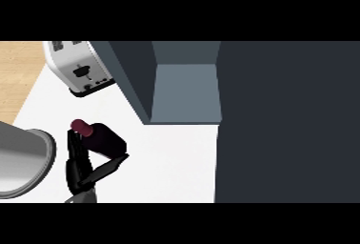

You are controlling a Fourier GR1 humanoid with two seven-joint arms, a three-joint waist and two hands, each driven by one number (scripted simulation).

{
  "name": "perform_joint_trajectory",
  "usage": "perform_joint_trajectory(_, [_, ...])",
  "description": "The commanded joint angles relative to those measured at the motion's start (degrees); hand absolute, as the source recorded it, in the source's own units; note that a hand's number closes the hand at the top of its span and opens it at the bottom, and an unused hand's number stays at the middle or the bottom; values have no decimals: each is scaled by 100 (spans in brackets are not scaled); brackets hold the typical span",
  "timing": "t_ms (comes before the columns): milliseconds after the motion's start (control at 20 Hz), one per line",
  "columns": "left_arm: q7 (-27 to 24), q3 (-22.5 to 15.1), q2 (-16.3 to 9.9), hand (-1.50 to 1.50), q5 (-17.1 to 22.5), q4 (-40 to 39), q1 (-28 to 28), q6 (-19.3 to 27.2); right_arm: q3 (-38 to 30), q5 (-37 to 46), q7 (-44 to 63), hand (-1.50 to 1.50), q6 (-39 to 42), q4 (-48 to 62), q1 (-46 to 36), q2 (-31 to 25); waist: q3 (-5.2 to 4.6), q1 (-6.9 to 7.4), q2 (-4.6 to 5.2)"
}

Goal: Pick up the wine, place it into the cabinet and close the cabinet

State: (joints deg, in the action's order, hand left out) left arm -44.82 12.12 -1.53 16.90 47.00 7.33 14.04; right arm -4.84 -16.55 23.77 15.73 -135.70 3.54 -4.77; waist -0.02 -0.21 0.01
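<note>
**Bench inventory: wine not yet grasped, cabinet open**

Item 1. Wine [98, 136]: dark bottle with a maroon cap, seen from above at the left of the white bench [175, 162]. It stands or leans on the bench with its cap pointing up-left; whether it is lifted clear of the surface cannot be told from this angle. It lies outside the cabinet, below and left of the opening.

Item 2. Hand [83, 164]: black, entering from the lower edge at left. Only one hand shows, and which of the two it is cannot be told for certain; by its place at the view's left it is listed as the left. Its fingers [73, 145] run up along the bottle's left side and the thumb crosses under the bottle's right side, so the bottle is between them, not yet clasped.

Item 3. Cabinet [186, 93]: dark blue-grey, its inside showing as a paler grey recess at top centre. A large dark panel, seemingly its door [288, 124], fills the right of the view.

Item 4. Toaster [79, 66]: white and silver, upper left, just beside the cabinet's left wall.

Item 5. Pot [25, 159]: round, grey metal, at the left edge, near the hand.
</note>
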Motion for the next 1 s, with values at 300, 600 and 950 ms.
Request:
perform_joint_trajectory(300, [-802,222,17,-150,272,-1220,591,-515,-187,-170,85,-150,-20,63,-245,-68,0,-1,2])
perform_joint_trajectory(600, [-838,353,-373,150,420,-1758,881,-1152,254,286,275,-150,-237,-219,-167,140,-1,-1,2])
perform_joint_trajectory(950, [-1373,372,-175,150,307,-2592,1222,-977,23,-74,393,-150,-241,-306,-234,44,-4,-29,9])
